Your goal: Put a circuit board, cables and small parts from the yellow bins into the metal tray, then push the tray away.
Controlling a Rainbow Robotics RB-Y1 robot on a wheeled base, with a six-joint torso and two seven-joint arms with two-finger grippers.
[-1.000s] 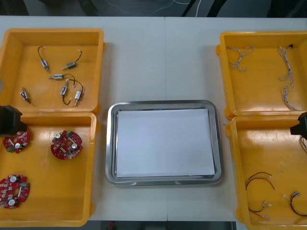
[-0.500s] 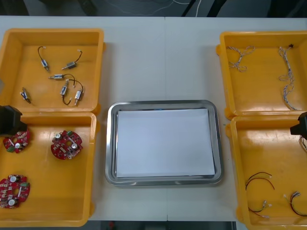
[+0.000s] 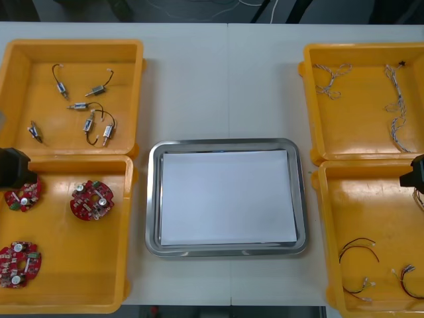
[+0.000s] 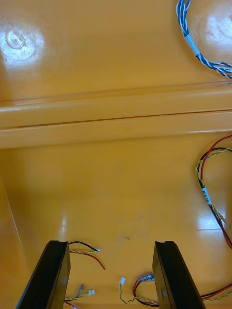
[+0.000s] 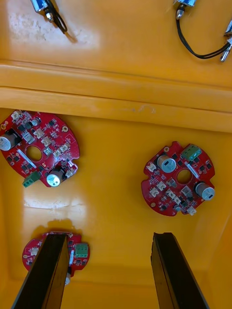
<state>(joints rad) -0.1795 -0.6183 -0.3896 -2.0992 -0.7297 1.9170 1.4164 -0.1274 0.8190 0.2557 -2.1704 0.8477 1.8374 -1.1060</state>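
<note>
Left gripper [image 3: 12, 167]: black block at the left table edge, cut by the frame, over the near-left yellow plastic bin [image 3: 128, 232]. In the wrist view its black fingers [image 5: 48, 270] stand wide apart with nothing held and bin floor between them.

That bin holds three boards:
- a round red circuit board [image 3: 92, 199], fully visible
- a second board [image 3: 23, 195], just beside the gripper block
- a third board [image 3: 19, 263], at the near-left; in the wrist view it's half hidden behind the left finger

Print on the board components is too small to read.

Far-left yellow bin [image 3: 73, 45]: small metal parts [image 3: 89, 123] with black leads, scattered. In the wrist view three of them are clipped by the frame edge.

Centre: shiny metal tray [image 3: 152, 199] with a white inside [image 3: 225, 199], between the bin pairs. All boards, cables and parts lie in the bins.

Far-right yellow bin [image 3: 310, 99]: twisted blue and white cable [image 4: 185, 26] with a white band [image 4: 192, 46]. Any text on the band is not legible.

Near-right yellow bin [image 3: 326, 232]: cut off by the right and near frame edges. It holds a red and yellow cable [image 4: 206, 195] and short cable ends with white plugs [image 4: 122, 280].

Right gripper [image 3: 416, 173]: black block clipped at the right edge, over the near-right bin close to the wall it shares with the far one. Its fingers [image 4: 166, 275] are spread and empty, and the short cable ends lie on the floor between and beside them.
</note>
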